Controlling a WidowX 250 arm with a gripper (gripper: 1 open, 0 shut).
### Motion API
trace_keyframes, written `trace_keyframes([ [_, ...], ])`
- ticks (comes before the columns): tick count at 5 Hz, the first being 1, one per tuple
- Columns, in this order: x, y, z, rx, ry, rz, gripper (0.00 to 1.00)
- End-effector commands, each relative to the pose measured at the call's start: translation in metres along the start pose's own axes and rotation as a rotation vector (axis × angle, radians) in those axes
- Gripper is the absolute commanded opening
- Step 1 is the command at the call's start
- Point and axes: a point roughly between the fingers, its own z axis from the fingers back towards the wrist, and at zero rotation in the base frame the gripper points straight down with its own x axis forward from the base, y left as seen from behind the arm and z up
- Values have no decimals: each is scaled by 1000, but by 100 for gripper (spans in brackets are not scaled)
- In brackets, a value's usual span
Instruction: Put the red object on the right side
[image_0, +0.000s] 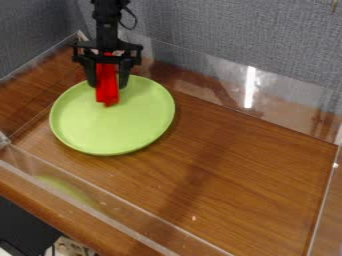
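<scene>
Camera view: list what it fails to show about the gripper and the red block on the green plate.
- Contact: the black gripper straddles the top of the bright red rectangular block; too small to tell whether its fingers press the block.
- Block's upper end: hidden behind the gripper.
- Arm above the gripper: cut off by the top edge.
- Round green plate: whether the block rests on it or is lifted cannot be told.

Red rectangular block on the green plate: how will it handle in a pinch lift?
The red rectangular block looks rigid, so probably no flex. Smooth faces may slip between the black gripper's fingers. Flat sides: unlikely to roll off the green plate.
</scene>
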Motion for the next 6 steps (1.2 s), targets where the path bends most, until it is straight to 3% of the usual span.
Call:
trace_keyframes([
  [1,8,7,52,-70,-96,-106,0],
  [2,3,9,98,-143,-157,-216,0],
  [3,-3,-6,141,-211,-213,-281,0],
  [4,-10,-24,165,-265,-248,-356,0],
  [5,-6,-38,169,-276,-252,-366,0],
  [6,-37,-77,160,-290,-244,-389,0],
])
